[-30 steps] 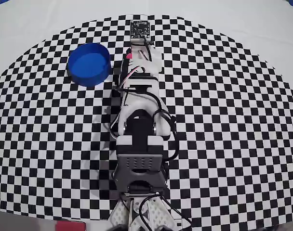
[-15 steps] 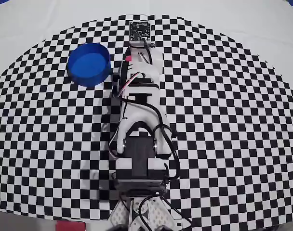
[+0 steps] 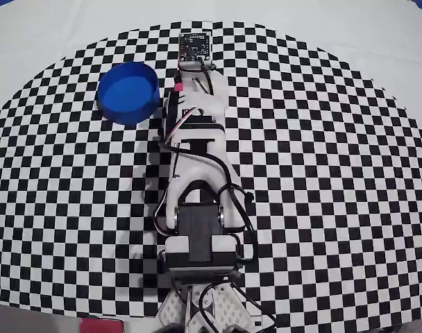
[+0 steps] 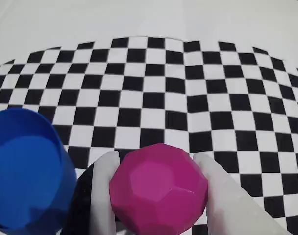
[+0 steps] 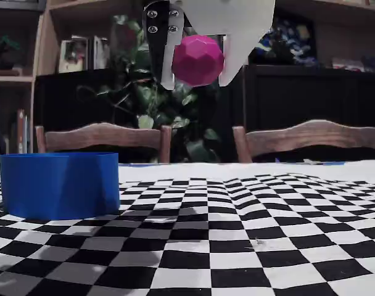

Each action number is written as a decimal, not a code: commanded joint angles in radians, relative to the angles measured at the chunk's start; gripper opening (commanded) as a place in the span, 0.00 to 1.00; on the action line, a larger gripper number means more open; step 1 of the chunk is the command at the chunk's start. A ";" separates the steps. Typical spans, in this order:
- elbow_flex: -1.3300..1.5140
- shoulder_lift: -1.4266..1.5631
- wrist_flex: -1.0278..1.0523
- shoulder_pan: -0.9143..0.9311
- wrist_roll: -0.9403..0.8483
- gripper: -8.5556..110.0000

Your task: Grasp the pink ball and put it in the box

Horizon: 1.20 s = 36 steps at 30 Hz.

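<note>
Pink ball (image 5: 198, 60) in hand (image 5: 197, 71), swung nearer box (image 5: 60, 184).

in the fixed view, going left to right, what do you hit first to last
the box low on the checkered cloth → a dark gripper finger → the pink ball held up in the air → the white finger on its other side
</note>
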 commanded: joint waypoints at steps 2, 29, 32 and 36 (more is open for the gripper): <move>-0.003 0.069 -0.002 -0.023 0.000 0.07; -0.003 0.060 -0.002 -0.216 0.002 0.07; -0.003 0.060 -0.002 -0.232 0.002 0.07; -0.003 0.058 -0.002 -0.253 0.002 0.07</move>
